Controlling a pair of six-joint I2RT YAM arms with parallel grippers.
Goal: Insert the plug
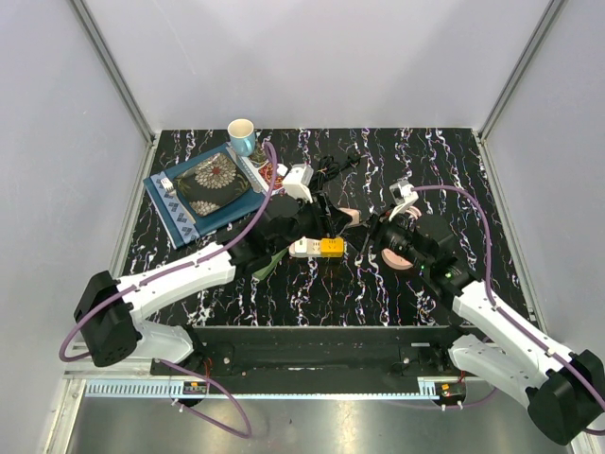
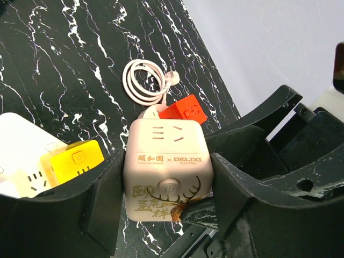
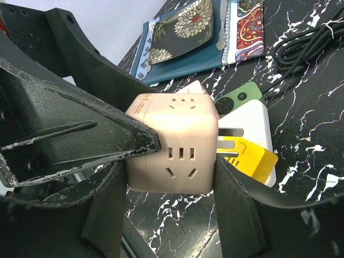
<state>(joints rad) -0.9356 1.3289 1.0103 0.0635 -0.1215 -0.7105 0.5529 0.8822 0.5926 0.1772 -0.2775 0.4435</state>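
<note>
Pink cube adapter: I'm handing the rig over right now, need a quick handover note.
Left gripper: shut on the pink cube adapter, fingers against two of its sides.
Right gripper: shut on the same cube.
Prongs: bare, beside the white power strip and its yellow block.
Done: cube gripped by both.
Left: seat the prongs in a strip socket.

- Cube socket (image 2: 164,172): pale pink, brown deer drawing.
- Power strip (image 2: 51,161): white, with yellow block.
- Small cube (image 2: 184,111): red-orange.
- Table (image 2: 64,64): black, white marble veining.
- Placemat (image 1: 180,216): teal, patterned border.
</note>
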